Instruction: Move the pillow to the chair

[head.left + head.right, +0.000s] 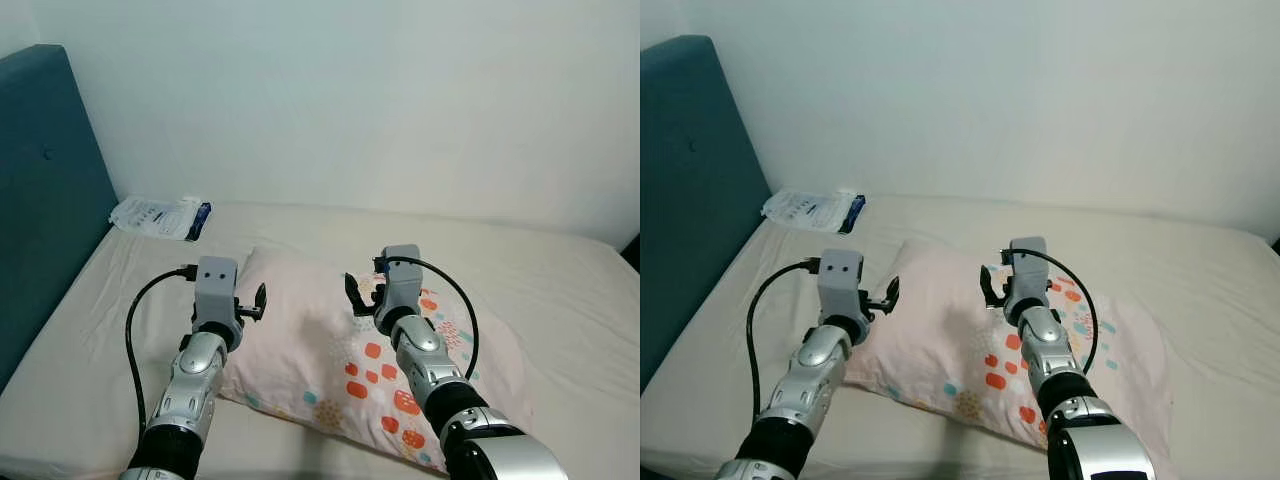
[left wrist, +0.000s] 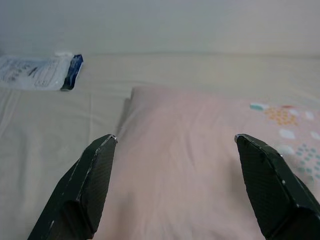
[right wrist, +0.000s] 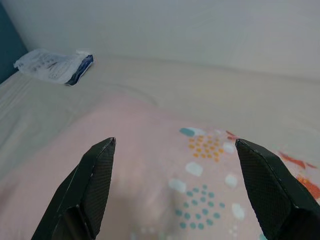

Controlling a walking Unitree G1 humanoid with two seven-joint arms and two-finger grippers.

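Pillows: one pillow (image 1: 330, 350) is seen, pale pink with orange, teal and yellow spots, lying flat on the bed (image 1: 560, 300); from the middle of the head view it spreads toward 5 o'clock.
Beds: one, covered by a cream sheet, with a single teal headboard (image 1: 45, 200) standing at 9 o'clock.
Packets: one white plastic packet (image 1: 160, 216) with a dark blue edge is seen at 10 o'clock, well apart from the pillow, near the wall (image 1: 350, 100).
Grippers: two are counted, both raised above the pillow.
Left gripper: the left gripper (image 2: 175, 145) is held over the pillow's edge at 10 o'clock of the pillow; its two black fingers (image 2: 85, 185) are spread wide apart and nothing is held between them.
Right gripper: the right gripper (image 3: 175, 145) is held over the pillow's upper middle, at about 12 o'clock of the spotted part; its two fingers (image 3: 265, 185) are likewise spread wide, with nothing grasped.
Contact: no fingertip is touching the pillowcase.
Cables: two black cables are seen, one looped beside each wrist.
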